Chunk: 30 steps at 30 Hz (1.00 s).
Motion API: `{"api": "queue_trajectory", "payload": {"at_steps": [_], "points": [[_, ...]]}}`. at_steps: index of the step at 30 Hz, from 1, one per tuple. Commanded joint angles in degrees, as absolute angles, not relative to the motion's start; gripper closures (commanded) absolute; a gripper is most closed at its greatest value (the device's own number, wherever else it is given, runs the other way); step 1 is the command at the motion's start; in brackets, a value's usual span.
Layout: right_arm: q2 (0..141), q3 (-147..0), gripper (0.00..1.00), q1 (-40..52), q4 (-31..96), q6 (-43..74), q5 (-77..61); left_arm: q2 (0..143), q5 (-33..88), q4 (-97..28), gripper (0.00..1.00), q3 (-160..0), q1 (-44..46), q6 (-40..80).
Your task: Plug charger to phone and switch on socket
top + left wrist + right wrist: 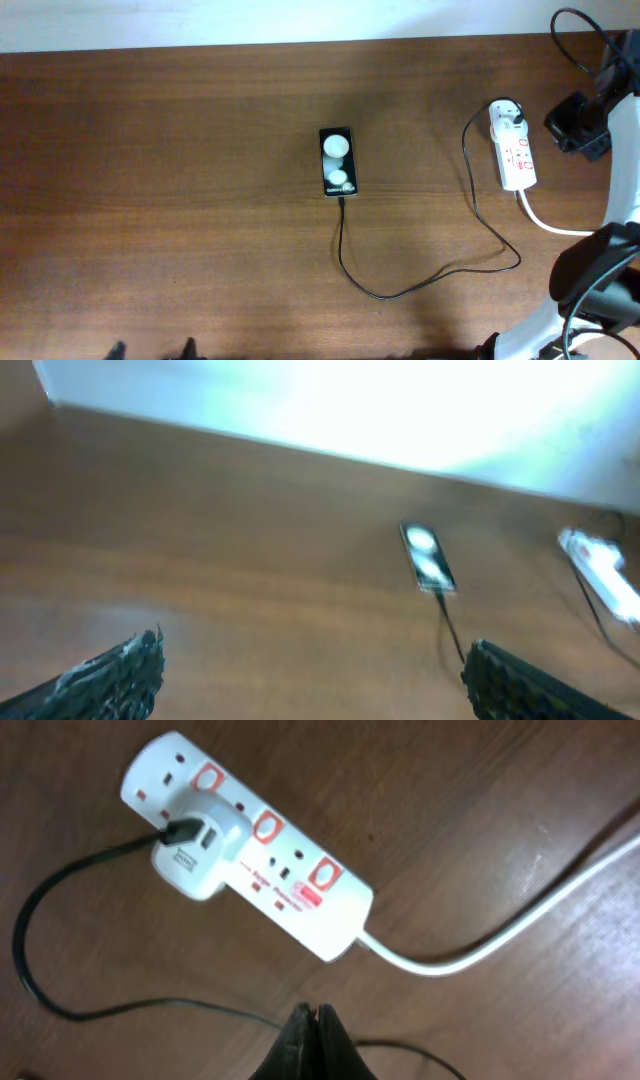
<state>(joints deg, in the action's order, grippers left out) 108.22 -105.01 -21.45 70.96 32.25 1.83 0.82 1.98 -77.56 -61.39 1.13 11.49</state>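
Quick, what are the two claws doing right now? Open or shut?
Left claw: open wide, holding nothing.
Right claw: shut, holding nothing, near the power strip.

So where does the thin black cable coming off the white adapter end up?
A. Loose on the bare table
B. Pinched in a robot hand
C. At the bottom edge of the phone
C: in the overhead view the charger cable runs from the white adapter on the power strip and meets the lower short edge of the phone.
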Motion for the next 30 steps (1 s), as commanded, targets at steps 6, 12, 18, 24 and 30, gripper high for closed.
{"api": "queue_trajectory", "payload": {"at_steps": [6, 12, 18, 24, 30], "points": [[116.55, -106.17, 0.96, -21.78, 64.97, 31.73, -3.53, 0.38, -18.31, -76.51, 0.01, -61.76, 1.39, 10.59], [119.57, -106.17, 0.96, -21.78, 58.63, 32.69, -4.95, 0.38, -18.31, -76.51, 0.01, -61.76, 1.39, 10.59], [125.8, -106.17, 0.96, -21.89, 56.18, 35.42, -4.99, 0.38, -18.28, -76.51, 0.01, -61.76, 1.39, 10.59], [127.55, -106.17, 0.96, -21.89, 51.75, 35.66, -5.39, 0.38, -18.28, -76.51, 0.01, -61.76, 1.39, 10.59], [131.28, -106.17, 0.96, -21.71, 51.57, 36.51, -5.87, 0.38, -18.31, -76.51, 0.01, -61.76, 1.39, 10.59]]}}
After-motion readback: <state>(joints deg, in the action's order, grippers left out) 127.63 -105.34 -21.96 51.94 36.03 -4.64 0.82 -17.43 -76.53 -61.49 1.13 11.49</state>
